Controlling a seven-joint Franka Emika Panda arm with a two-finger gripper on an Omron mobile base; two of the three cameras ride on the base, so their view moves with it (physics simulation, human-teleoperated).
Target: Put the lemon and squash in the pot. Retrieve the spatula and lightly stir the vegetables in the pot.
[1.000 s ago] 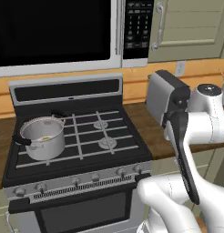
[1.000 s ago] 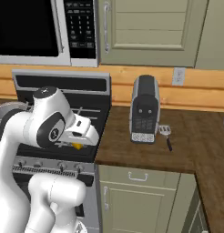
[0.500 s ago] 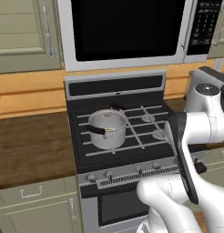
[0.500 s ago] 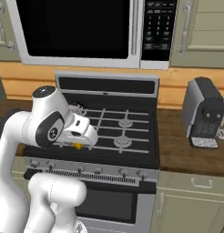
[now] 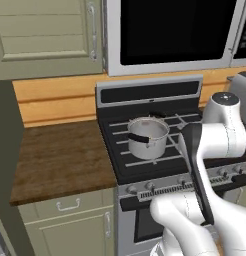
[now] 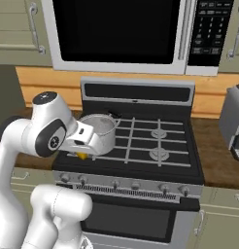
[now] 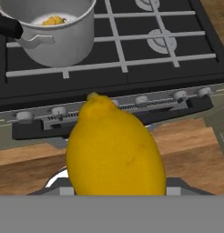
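Base shifted left, plump yellow lemon (image 7: 114,148) gripped

In the hand view the lemon (image 7: 114,148) covers the gripper's fingertips, and its lower end is cut off at 6 o'clock. The pot (image 7: 50,32) is clipped at 12 and 9 o'clock; one yellow-orange piece (image 7: 53,20) inside is perhaps squash, too small to tell. In the right base view the arm hides the pot's (image 6: 100,130) 9 o'clock side.

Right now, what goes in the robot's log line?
gripper: shut on lemon | pot: on stove, one yellow piece inside | spatula: untouched
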